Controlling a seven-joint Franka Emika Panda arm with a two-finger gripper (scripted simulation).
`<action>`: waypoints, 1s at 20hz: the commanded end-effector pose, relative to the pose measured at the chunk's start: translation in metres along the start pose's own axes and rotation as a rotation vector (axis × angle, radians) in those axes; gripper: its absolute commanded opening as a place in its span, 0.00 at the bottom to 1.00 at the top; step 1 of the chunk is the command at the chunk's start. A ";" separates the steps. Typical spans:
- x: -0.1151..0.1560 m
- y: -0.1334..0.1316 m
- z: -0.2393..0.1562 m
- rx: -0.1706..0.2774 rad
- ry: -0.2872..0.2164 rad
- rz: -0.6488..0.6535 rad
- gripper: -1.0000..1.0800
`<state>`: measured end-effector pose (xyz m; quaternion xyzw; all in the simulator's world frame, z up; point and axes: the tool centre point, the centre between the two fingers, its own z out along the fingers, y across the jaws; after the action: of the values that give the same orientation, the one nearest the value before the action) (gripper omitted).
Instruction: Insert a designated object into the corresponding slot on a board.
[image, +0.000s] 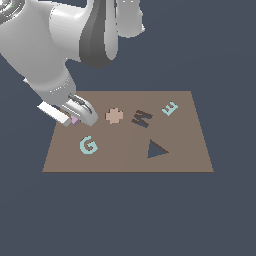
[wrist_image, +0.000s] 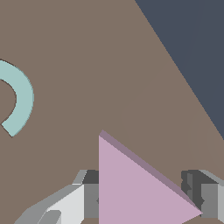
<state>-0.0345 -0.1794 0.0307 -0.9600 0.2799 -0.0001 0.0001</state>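
Note:
The pale pink triangle (image: 75, 120) lies at the brown board's (image: 125, 162) edge on the exterior view's left, mostly hidden under my gripper (image: 77, 118). In the wrist view the triangle (wrist_image: 135, 188) fills the gap between my fingers, and my gripper (wrist_image: 146, 199) looks shut on it. One finger (wrist_image: 89, 197) meets its straight side; the other finger (wrist_image: 205, 197) meets its tip. The slot (image: 156, 149), a dark triangular recess, sits well away toward the exterior view's right, with nothing in it.
On the board are a teal G (image: 88, 145) close to my gripper, also seen as a teal arc (wrist_image: 19, 98), a tan cross (image: 114, 116), a dark W-shaped cut-out (image: 142, 118) and a teal E (image: 170, 108). Dark floor surrounds the board.

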 end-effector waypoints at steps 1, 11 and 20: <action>0.003 -0.005 0.000 0.000 0.000 -0.025 0.00; 0.028 -0.050 -0.002 0.000 0.001 -0.265 0.00; 0.043 -0.130 -0.005 -0.001 0.001 -0.641 0.00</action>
<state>0.0631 -0.1051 0.0351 -1.0000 -0.0038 -0.0003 -0.0004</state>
